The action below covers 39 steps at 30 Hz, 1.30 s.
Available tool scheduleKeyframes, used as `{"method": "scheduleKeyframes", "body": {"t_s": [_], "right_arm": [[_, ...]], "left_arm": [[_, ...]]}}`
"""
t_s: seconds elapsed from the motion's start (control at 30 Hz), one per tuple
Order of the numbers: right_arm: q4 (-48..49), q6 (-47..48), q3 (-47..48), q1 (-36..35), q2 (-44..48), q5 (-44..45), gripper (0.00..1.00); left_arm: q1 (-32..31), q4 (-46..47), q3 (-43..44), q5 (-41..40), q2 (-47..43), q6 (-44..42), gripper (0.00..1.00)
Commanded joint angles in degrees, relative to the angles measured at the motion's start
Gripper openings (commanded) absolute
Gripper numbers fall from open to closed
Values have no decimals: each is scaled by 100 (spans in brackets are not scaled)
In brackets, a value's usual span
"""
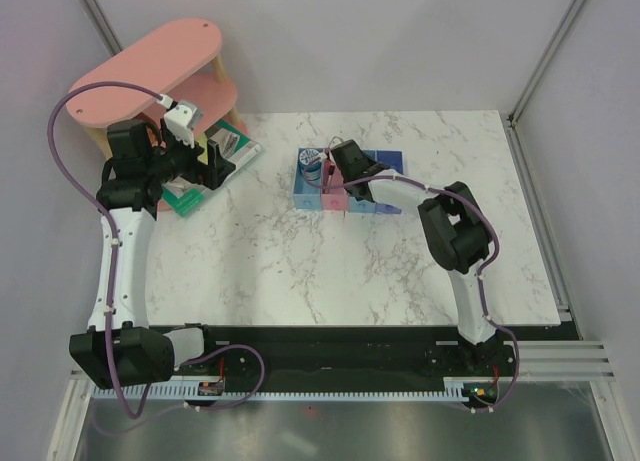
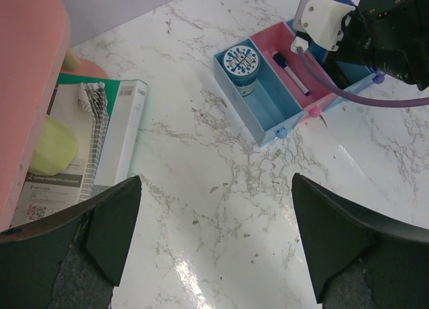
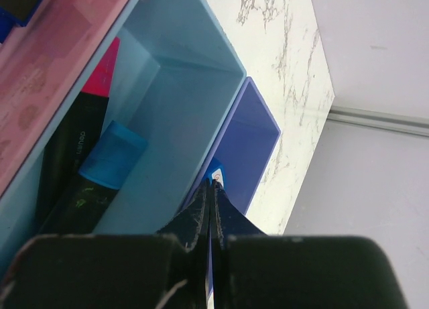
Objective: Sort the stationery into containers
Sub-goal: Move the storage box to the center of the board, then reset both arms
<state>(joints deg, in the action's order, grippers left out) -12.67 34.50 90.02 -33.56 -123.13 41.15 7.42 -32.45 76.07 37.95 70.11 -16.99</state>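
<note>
**Left gripper wide and empty; right gripper shut above the bins**

At the far left stands the pink oval shelf [image 1: 150,76], and the green-edged book [image 2: 100,128] lies flat on its bottom board. The left gripper [image 2: 216,181] hangs near the book with its jaws spread wide and nothing between them.

Toward the middle sits the row of four joined bins [image 1: 308,203]:

- The light blue bin [image 2: 268,118] holds the round teal-blue pot [image 2: 242,62], which stands upright at its far end.
- The pink bin [image 2: 315,98] holds the thin black pen [image 2: 291,73], which lies lengthwise.
- The blue bin [image 3: 188,101] holds the pink-capped marker [image 3: 100,71] and the blue-capped marker [image 3: 112,155], which lie side by side and touch.
- The violet-blue bin [image 3: 258,131] comes last (its floor is mostly hidden).

The right gripper [image 3: 211,188] is closed tight on nothing. Its tips are over the wall between the blue and violet-blue bins.
</note>
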Motion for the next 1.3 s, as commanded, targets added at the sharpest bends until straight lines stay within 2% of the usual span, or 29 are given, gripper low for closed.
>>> {"method": "scheduleKeyframes", "body": {"t_s": [0.0,0.27,0.37,0.53,0.7,0.77,0.8,0.83,0.93,1.03,1.1,1.17,1.27], "right_arm": [[-52,-233,279,-265,-229,-265,0],[80,-163,253,-265,-246,-309,0],[141,-137,279,-265,-247,-30,0],[370,-163,-19,-256,376,60,0],[-42,-347,-90,-256,1307,-290,4],[-383,-479,-46,-256,1572,-536,20],[-508,-506,-2,-247,1825,-642,32],[-613,-541,16,-256,1967,-895,57],[-816,-558,-98,-247,2608,-1431,98],[-1123,-681,-186,-134,3259,-2029,98],[-1667,-892,-116,-11,3618,-2793,98],[-2080,-1224,-125,401,3866,-3678,98],[-2424,-1244,-273,1192,4427,-4717,98]], "left_arm": [[31,274,-84,116,-190,30,100],[31,353,-101,151,-182,152,100],[31,362,-145,151,-208,170,100],[31,371,-268,230,-278,126,100],[23,388,-286,379,-305,231,100],[23,406,-312,423,-357,240,100],[31,406,-321,449,-392,232,100],[23,414,-339,450,-427,206,100],[23,441,-400,415,-603,144,100],[23,406,-479,414,-788,170,100],[40,275,-523,502,-849,301,100],[31,169,-532,398,-832,485,100],[31,63,-689,126,-919,435,100]]}}
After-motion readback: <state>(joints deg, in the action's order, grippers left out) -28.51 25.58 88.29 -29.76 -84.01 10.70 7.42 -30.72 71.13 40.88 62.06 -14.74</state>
